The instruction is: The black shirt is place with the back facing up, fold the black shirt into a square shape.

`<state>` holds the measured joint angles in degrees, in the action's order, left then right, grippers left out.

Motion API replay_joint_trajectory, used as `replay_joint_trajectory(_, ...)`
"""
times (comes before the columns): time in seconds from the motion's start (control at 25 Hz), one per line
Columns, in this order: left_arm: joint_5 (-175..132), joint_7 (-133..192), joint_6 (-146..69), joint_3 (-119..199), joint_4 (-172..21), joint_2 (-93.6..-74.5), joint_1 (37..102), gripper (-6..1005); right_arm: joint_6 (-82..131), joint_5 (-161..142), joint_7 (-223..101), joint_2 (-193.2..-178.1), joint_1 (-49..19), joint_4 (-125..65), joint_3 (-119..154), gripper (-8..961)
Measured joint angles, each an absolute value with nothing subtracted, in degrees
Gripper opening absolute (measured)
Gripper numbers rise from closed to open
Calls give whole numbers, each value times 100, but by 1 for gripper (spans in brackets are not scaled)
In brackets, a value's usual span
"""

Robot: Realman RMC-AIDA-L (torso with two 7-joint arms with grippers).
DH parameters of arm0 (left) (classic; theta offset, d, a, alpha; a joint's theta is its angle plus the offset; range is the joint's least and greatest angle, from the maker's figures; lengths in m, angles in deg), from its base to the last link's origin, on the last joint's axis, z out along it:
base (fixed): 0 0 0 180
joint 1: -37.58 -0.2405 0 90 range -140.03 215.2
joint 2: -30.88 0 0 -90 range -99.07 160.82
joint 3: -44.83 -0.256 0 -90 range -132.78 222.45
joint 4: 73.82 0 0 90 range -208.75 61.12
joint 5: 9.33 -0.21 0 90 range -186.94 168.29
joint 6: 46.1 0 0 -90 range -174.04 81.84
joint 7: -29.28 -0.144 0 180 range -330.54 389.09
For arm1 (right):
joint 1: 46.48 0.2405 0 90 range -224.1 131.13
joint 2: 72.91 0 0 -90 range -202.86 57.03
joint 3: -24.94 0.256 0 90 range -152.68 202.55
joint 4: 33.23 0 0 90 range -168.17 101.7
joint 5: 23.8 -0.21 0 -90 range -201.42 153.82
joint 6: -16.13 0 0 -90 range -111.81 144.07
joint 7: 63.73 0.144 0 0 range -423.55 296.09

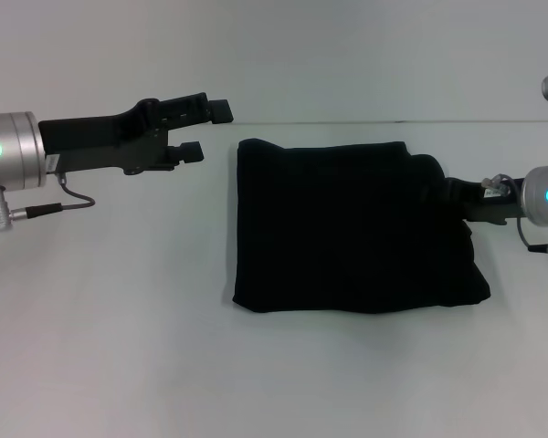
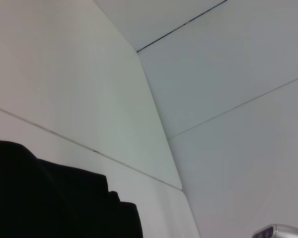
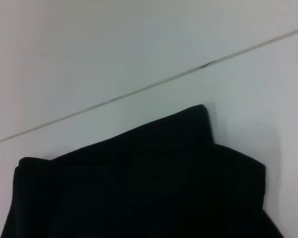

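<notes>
Lying folded on white table (image 1: 119, 347): black shirt (image 1: 347, 228); white wall (image 1: 347, 55) behind.

Silver cylinder wrists, each with a small glowing green-blue ring light. Matte black left gripper (image 1: 205, 130) with two blunt fingers (image 1: 219, 110); thin grey cable (image 1: 68, 203) looping beneath. Black right gripper (image 1: 461, 203), with small wires.

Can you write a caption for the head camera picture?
Folded black shirt on white table, left gripper open beside it, right gripper at its edge.
</notes>
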<state>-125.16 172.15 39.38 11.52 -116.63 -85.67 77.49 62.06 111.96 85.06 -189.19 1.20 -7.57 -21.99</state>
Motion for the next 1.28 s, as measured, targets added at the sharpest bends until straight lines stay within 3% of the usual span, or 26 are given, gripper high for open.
replay_joint_trajectory(0.16,-12514,17216,3937,1153,-11661,-8567,7749,964,6287,11192,8528,-18848,101,-747,-2193,544)
replay_joint_trajectory(0.8,-12461,17192,3924,1152,-11662,-8571,7699,964,6336,11190,8498,-18843,159,-617,-2206,133)
replay_joint_trajectory(1.04,-12445,17188,3947,1152,-11662,-8570,7695,963,6550,11212,8494,-18793,100,-255,-2225,35)
replay_joint_trajectory(1.28,-12367,17192,3967,1152,-11662,-8567,7696,960,6468,11226,8038,-18779,122,117,-2244,46)
